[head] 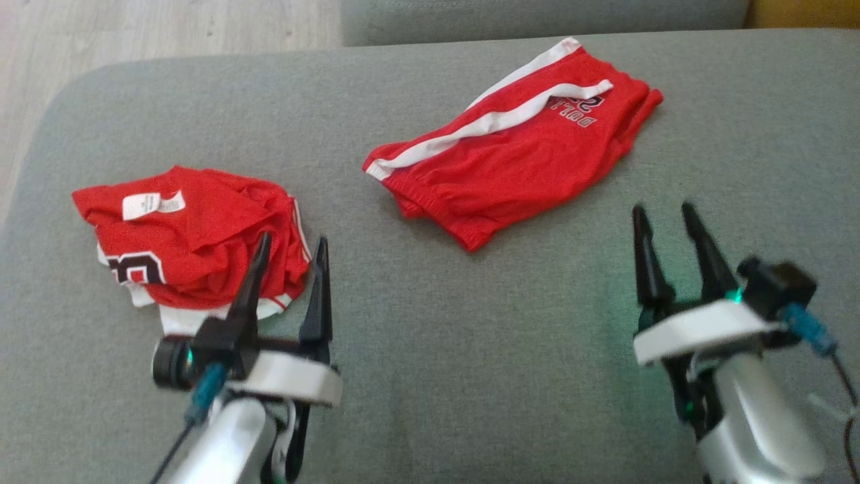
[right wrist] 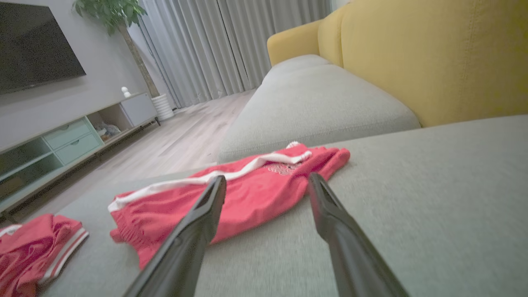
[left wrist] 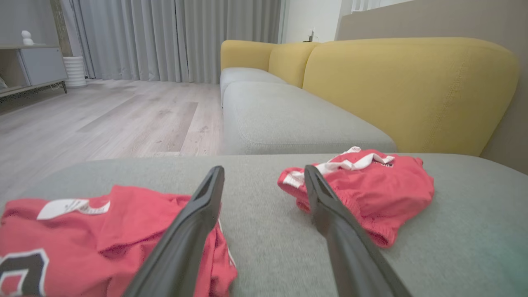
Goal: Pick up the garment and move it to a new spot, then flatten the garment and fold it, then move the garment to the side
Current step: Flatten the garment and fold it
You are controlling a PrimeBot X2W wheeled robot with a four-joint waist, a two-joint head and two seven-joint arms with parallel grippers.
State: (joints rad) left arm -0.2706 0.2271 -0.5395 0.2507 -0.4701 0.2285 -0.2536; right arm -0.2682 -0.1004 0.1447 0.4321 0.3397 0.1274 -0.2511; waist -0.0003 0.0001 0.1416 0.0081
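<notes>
Two red garments lie on the grey sofa cushion (head: 470, 376). A pair of red shorts (head: 510, 161) with white stripes and dark lettering lies roughly flat at the upper middle. A crumpled red jersey (head: 195, 235) with a white label sits at the left. My left gripper (head: 293, 238) hovers open at the jersey's right edge, one finger over the cloth, holding nothing. My right gripper (head: 662, 208) is open and empty, just right of and below the shorts. In the left wrist view the open left gripper (left wrist: 263, 168) frames bare cushion between jersey (left wrist: 103, 235) and shorts (left wrist: 379, 189). The right gripper (right wrist: 268, 177) points at the shorts (right wrist: 255, 189).
A second grey seat cushion (left wrist: 288, 119) and yellow backrests (left wrist: 404, 90) lie beyond the shorts. Wooden floor (head: 134, 33) borders the cushion's far left edge. A TV cabinet (right wrist: 62, 140) stands across the room. Bare cushion stretches between and in front of the two garments.
</notes>
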